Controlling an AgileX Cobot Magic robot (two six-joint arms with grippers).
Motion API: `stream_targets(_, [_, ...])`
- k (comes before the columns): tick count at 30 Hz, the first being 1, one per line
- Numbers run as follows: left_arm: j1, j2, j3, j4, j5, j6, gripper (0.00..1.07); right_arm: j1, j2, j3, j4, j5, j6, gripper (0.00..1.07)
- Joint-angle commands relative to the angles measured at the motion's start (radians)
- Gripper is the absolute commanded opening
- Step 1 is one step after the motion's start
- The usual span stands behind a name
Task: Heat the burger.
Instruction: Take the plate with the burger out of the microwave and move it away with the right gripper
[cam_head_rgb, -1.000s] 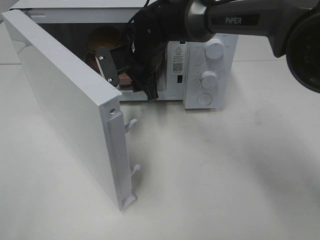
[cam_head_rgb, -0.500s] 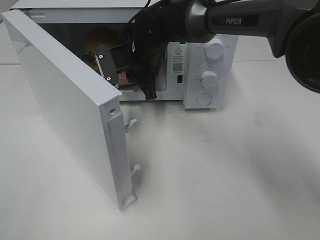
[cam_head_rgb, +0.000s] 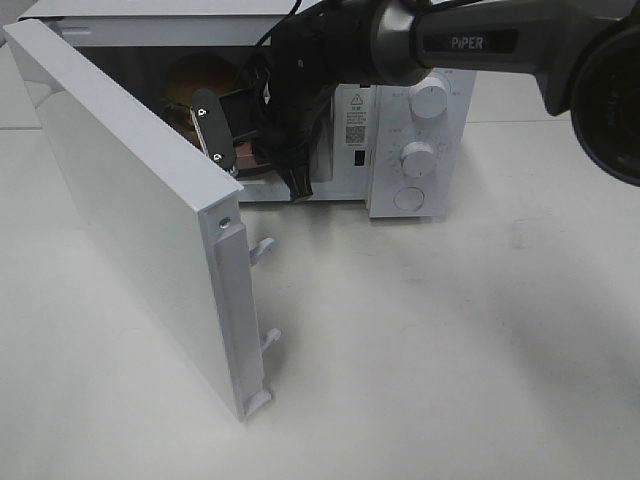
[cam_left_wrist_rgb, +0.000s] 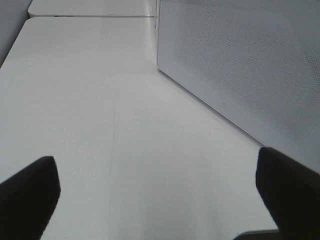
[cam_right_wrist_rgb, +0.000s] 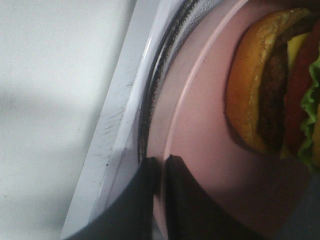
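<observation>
The burger (cam_right_wrist_rgb: 270, 85), with a golden bun, dark patty and green lettuce, lies on a round pink plate (cam_right_wrist_rgb: 210, 125) inside the open microwave (cam_head_rgb: 400, 130). My right gripper (cam_right_wrist_rgb: 161, 162) reaches into the oven's mouth and is shut on the plate's near rim. In the high view the burger (cam_head_rgb: 205, 80) shows as a brown dome behind the arm, with the right gripper (cam_head_rgb: 297, 183) at the oven's front edge. My left gripper (cam_left_wrist_rgb: 160, 200) hangs open over bare table beside the door's outer face.
The microwave door (cam_head_rgb: 140, 200) swings far out to the left across the table. A glass turntable (cam_right_wrist_rgb: 155, 85) sits under the plate, just inside the oven's sill. The control knobs (cam_head_rgb: 418, 158) are on the oven's right panel.
The right wrist has shifted slightly deeper toward the oven cavity and its jaws have shut on the plate's rim. The left arm has not moved.
</observation>
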Motion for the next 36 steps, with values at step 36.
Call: stream_targets(36, [-0.001,-0.004,-0.001,-0.004,-0.008,-0.001,1.0,0.008,-0.014,-0.01,0.064,-0.021,0.013,0.37])
